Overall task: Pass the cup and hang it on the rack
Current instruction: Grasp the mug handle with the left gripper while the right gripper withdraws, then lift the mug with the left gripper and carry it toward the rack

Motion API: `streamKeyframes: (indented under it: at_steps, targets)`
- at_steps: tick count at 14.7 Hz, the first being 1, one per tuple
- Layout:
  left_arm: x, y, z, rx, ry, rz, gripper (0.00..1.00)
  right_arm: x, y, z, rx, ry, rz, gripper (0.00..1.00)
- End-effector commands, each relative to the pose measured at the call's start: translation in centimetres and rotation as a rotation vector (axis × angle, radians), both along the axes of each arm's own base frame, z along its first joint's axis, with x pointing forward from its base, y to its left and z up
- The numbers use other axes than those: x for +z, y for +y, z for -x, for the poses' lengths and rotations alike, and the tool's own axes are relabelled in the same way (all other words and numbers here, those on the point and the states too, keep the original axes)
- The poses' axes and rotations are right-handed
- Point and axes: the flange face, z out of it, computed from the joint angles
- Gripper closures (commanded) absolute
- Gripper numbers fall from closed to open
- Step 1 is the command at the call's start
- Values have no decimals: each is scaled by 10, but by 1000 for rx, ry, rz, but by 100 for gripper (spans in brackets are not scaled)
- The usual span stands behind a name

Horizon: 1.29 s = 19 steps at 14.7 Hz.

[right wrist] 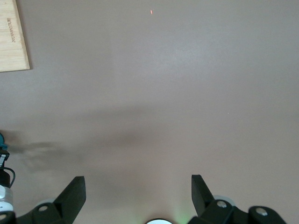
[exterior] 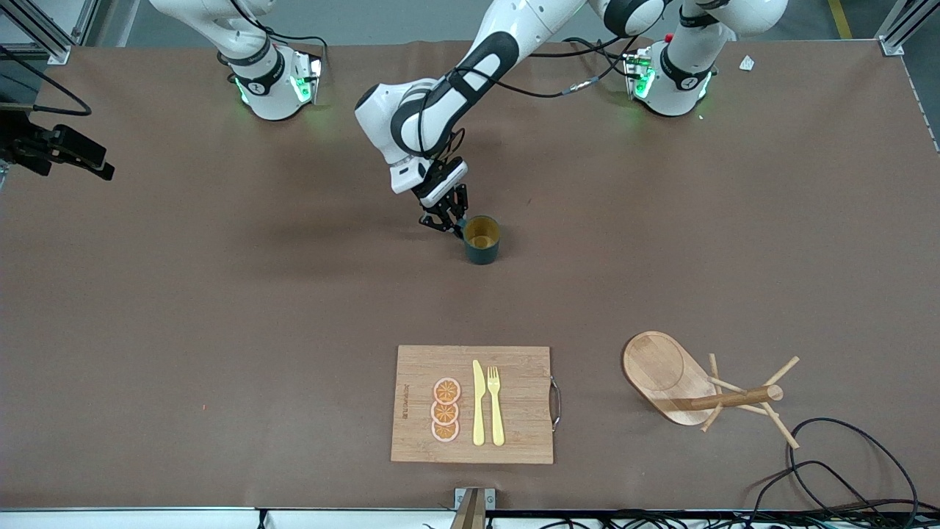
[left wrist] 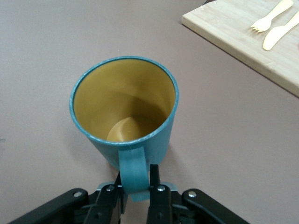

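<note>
The dark teal cup (exterior: 482, 240) stands upright on the table near the middle, its yellowish-tan inside showing. My left gripper (exterior: 455, 220) is low beside it, shut on the cup's handle. In the left wrist view the handle (left wrist: 133, 165) sits pinched between the fingers of the left gripper (left wrist: 135, 179), and the cup (left wrist: 124, 105) rests on the table. The wooden rack (exterior: 664, 375) is nearer the front camera, toward the left arm's end, its post (exterior: 734, 399) pointing sideways. My right gripper (right wrist: 138, 179) is open and empty over bare table; it is at the far left edge of the front view.
A bamboo cutting board (exterior: 521, 367) lies near the front edge with orange slices (exterior: 446, 410), a yellow knife (exterior: 478, 404) and a fork (exterior: 496, 404). Black cables (exterior: 844, 470) lie by the rack. The board also shows in the left wrist view (left wrist: 233, 28).
</note>
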Motion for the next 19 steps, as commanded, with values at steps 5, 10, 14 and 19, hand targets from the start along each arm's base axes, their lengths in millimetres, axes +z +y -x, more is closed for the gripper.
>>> streamKeyframes:
  at_steps: [5, 10, 14, 19]
  targets:
    - [137, 29, -73, 61, 104, 146, 99, 3, -8, 7, 42, -15, -2, 0]
    - [267, 100, -144, 78, 254, 354, 99, 2, -12, 8, 53, -9, -8, 0]
    - [341, 174, -194, 70, 333, 518, 99, 2, -13, 9, 50, -7, -13, 0]
    - [388, 279, -256, 77, 411, 730, 100, 2, -13, 9, 50, -5, -13, 0]
